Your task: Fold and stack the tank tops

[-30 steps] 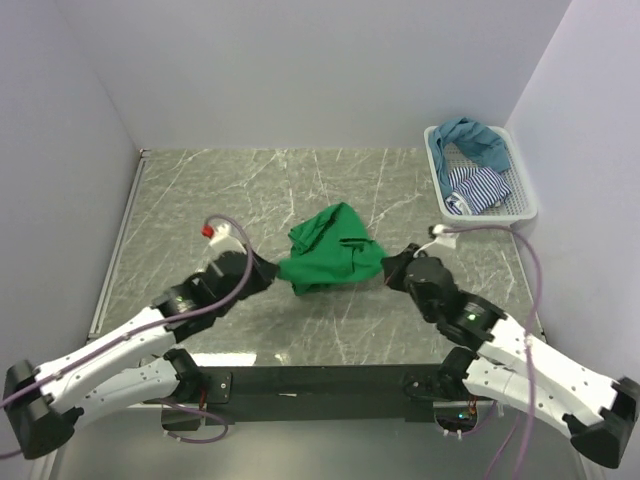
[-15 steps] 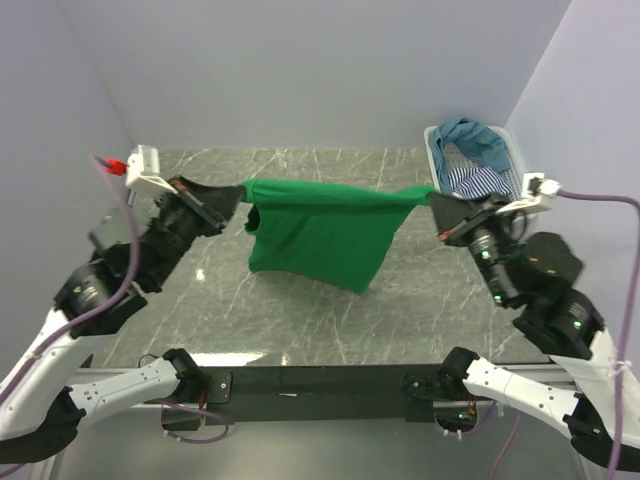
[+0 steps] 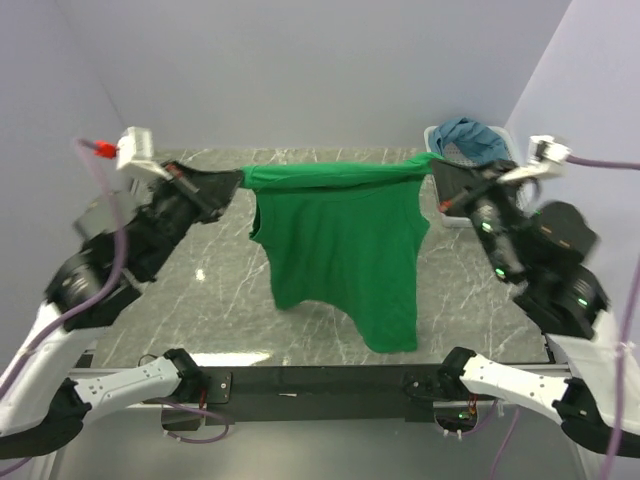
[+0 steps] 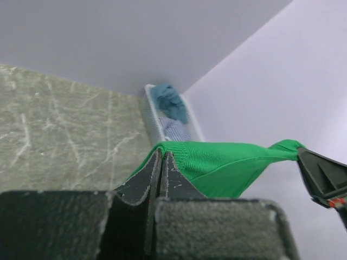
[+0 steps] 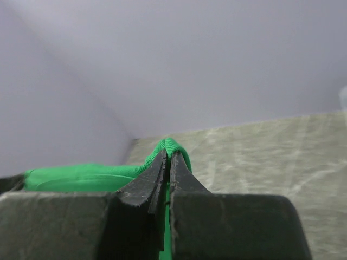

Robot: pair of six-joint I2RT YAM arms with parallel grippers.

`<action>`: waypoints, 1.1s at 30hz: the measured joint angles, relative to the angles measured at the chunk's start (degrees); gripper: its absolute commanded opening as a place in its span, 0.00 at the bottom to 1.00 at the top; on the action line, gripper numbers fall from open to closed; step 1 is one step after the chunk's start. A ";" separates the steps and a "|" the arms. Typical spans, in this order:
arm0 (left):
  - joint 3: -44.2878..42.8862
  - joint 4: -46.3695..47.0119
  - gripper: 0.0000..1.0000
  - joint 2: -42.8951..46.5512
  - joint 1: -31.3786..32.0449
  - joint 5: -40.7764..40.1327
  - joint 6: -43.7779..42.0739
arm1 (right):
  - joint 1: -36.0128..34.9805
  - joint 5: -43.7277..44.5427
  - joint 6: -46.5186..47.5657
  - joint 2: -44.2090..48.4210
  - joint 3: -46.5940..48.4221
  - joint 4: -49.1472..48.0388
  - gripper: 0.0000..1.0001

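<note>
Surroundings: a white mesh basket (image 3: 447, 152) is seen at the upper right of the top view, on the marbled table (image 3: 200, 270); a teal-blue top (image 3: 470, 133) and a striped top (image 4: 174, 129) are bundled inside
Obstruction: the basket's near side is partly covered by the right gripper (image 3: 436, 172)
Tool state: the left gripper (image 3: 234, 180) and the right gripper are each clamped on one end of the green tank top (image 3: 345, 245)
Garment position: held above the table, across mid-frame
Garment condition: upper edge taut and bunched; body hanging open; hem lower at right
</note>
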State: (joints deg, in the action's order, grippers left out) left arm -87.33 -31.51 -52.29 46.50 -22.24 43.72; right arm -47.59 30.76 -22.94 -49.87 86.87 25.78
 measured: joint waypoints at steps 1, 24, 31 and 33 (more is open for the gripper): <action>0.87 1.18 0.01 -1.25 -0.96 0.28 0.02 | 1.11 -0.15 0.37 -1.70 -0.46 -0.66 0.00; 16.02 18.75 0.62 -39.45 -33.29 15.23 9.01 | 29.57 -21.59 -4.52 -44.06 -6.14 -5.64 0.72; 40.37 13.86 0.56 -13.03 -16.96 6.36 18.88 | 29.49 -20.92 -9.70 -13.05 -43.06 -10.03 0.68; 46.12 10.84 0.55 -9.79 -13.22 5.09 22.51 | 29.49 -20.55 -10.84 -8.37 -50.66 -8.04 0.67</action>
State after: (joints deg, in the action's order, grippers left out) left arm -41.21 -20.67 -62.08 33.28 -17.15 66.24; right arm -18.11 10.22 -33.78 -58.24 36.21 17.74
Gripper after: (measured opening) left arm 0.560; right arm 0.674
